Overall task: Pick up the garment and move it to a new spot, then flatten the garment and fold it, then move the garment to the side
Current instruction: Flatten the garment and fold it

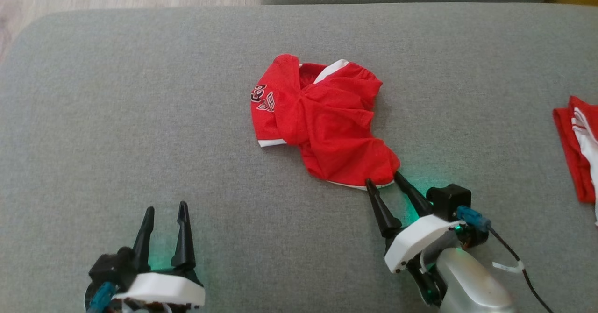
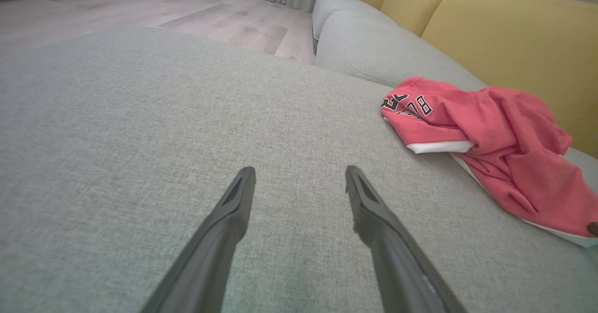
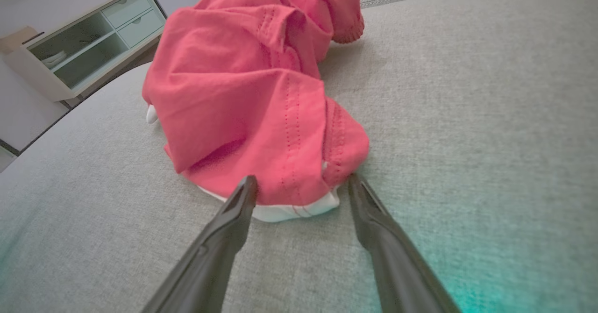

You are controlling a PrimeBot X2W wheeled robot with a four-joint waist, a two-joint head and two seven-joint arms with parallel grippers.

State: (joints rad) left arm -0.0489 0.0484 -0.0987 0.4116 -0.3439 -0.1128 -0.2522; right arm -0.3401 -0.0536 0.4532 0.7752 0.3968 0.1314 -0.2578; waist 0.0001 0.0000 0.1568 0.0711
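Roomy cushion, garment, left end effector released, right end effector released at hem

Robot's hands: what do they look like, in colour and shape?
The left gripper and right gripper match: two long, tapering black fingers on a white block-shaped base, with a blue plug beside it. A thin black cable with a white tag leaves the right one's plug. The right forearm is rounded, silvery grey. Green light glows by each base.
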